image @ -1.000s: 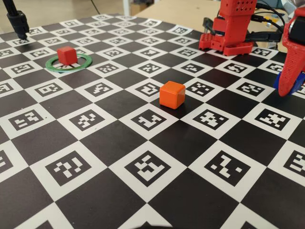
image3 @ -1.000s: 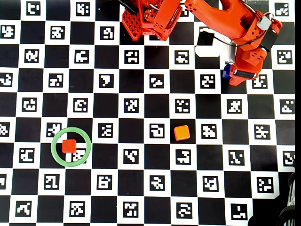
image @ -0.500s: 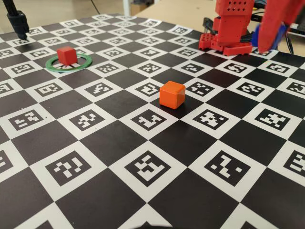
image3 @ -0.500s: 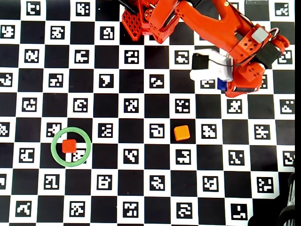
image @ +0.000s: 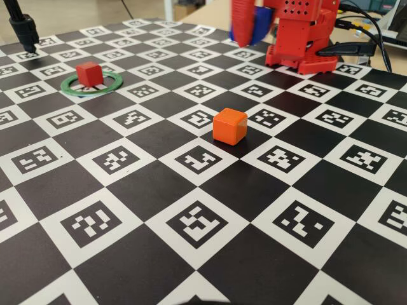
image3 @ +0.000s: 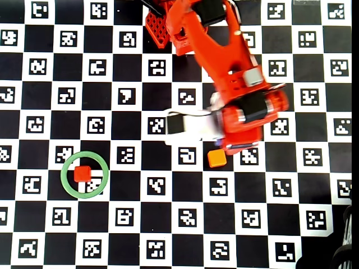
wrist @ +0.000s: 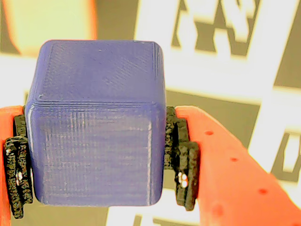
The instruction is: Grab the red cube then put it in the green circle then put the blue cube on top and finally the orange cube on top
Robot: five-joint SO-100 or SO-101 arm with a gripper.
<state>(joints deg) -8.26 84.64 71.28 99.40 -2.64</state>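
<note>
The blue cube (wrist: 96, 122) fills the wrist view, clamped between the black pads (wrist: 182, 165) of my red gripper (wrist: 99, 172). In the fixed view the gripper (image: 250, 28) hangs high at the back with the blue cube (image: 258, 25) in it. From overhead the gripper (image3: 240, 144) hovers just above and right of the orange cube (image3: 217, 158), and its jaws are hidden under the wrist. The orange cube (image: 229, 125) rests mid-table. The red cube (image: 88, 72) sits inside the green circle (image: 71, 86) at the far left; overhead shows the red cube (image3: 82, 173) and the green circle (image3: 63, 175) too.
The arm's red base (image: 302, 44) stands at the back edge with cables (image: 362, 38) beside it. A black stand (image: 25, 28) rises at the back left corner. The table is a checkerboard mat (image: 191, 222) of printed markers.
The arm has swung from the right side toward the middle, carrying the blue cube up off the mat. Red and orange cubes have not moved.
</note>
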